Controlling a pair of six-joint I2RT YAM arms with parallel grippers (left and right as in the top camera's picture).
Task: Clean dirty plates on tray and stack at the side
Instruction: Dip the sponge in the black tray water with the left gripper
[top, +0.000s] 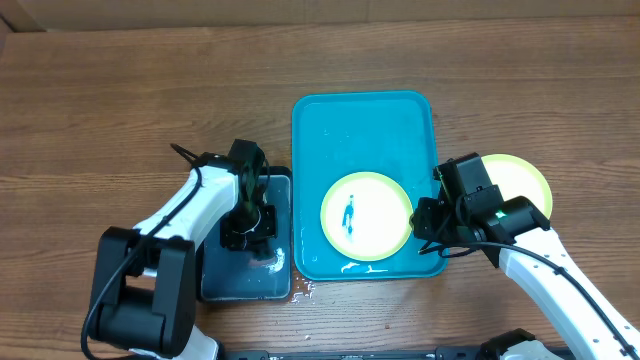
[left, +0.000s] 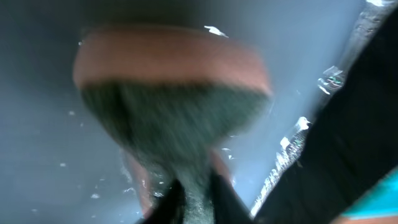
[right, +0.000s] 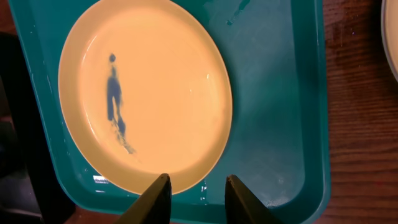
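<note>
From overhead, the turquoise tray (top: 360, 130) lies in the middle of the wooden table (top: 120, 100). It holds one plate (top: 380, 195) with a yellow-green rim, set toward its near end. A second plate (top: 522, 172) with the same rim sits on the bare wood just right of the tray, partly covered by the right arm. A dark grey tray (top: 228, 282) lies against the turquoise tray's left side, and there is a little water on the wood by their near corners. The overhead view does not show either grip; the wrist cameras do. The left wrist view, badly blurred, shows the left gripper (left: 193, 202) pinched closed on a sponge (left: 174, 106). The sponge has a green scouring face and an orange backing, and it hangs over the wet floor of the dark grey tray. The right wrist view shows the right gripper (right: 196, 198) with its fingers (right: 154, 200) parted and gripping nothing, at the near edge of the plate on the tray. This view also shows the plate's blue smear (right: 115, 99) clearly, running down the left half of its pale centre. The tray floor around the plate looks wet.
</note>
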